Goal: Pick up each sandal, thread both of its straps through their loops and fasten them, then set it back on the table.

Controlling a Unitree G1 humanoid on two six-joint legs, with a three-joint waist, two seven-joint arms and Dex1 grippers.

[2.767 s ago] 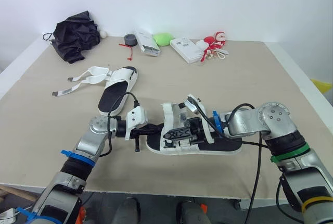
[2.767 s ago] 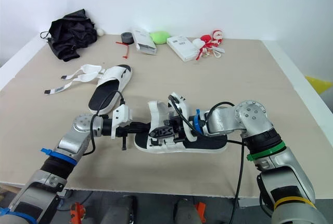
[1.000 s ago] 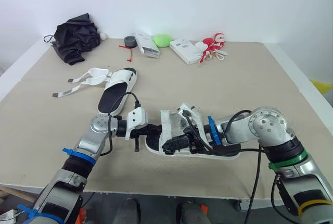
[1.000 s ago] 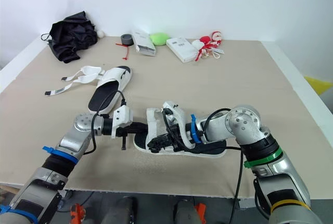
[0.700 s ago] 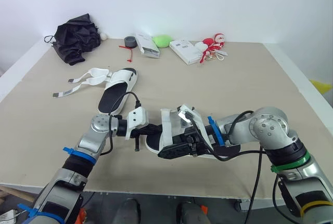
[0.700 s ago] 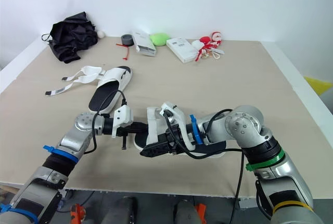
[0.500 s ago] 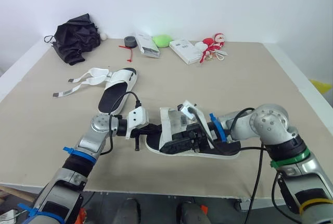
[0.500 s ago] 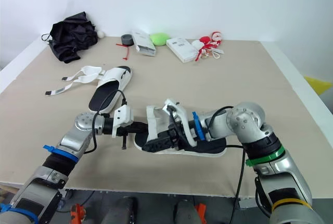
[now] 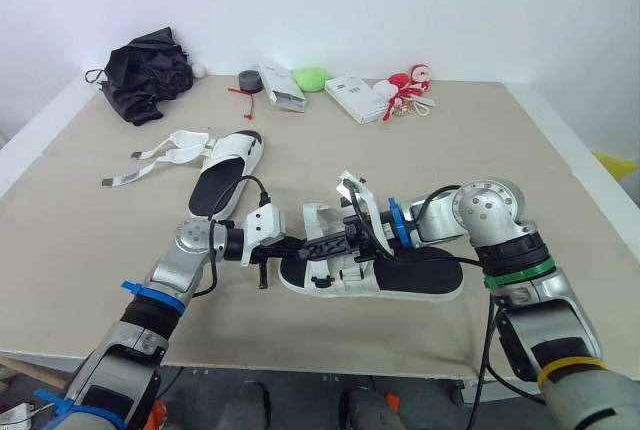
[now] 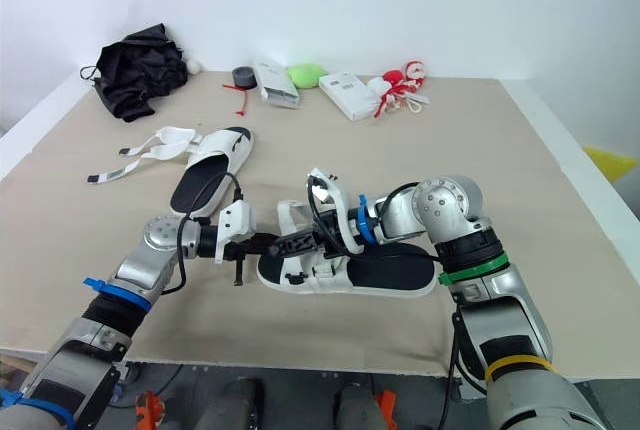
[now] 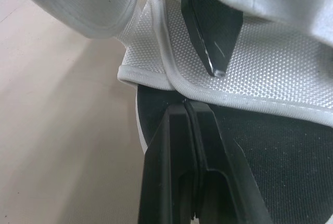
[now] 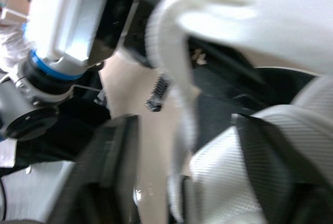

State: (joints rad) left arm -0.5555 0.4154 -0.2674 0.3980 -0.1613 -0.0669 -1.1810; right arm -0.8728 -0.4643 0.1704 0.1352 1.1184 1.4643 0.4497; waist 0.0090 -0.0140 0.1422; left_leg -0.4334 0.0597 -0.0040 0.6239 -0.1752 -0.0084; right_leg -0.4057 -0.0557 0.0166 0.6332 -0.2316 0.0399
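Beige table (image 9: 520,150) carries 1 sandal (image 9: 420,280) at lower center, while the other sandal (image 9: 228,162) lies at upper left with its straps loose. The left gripper (image 11: 187,117) has its 2 fingers together, tips against the near sandal's white front strap (image 11: 250,78). The right gripper (image 12: 186,126) has its fingers apart, straddling a strap.

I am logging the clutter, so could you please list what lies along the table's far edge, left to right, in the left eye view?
Crumpled black fabric bundle, small white ball, dark grey tape roll, long white box, green rounded lump, flat white box, red-and-white toy bunch.
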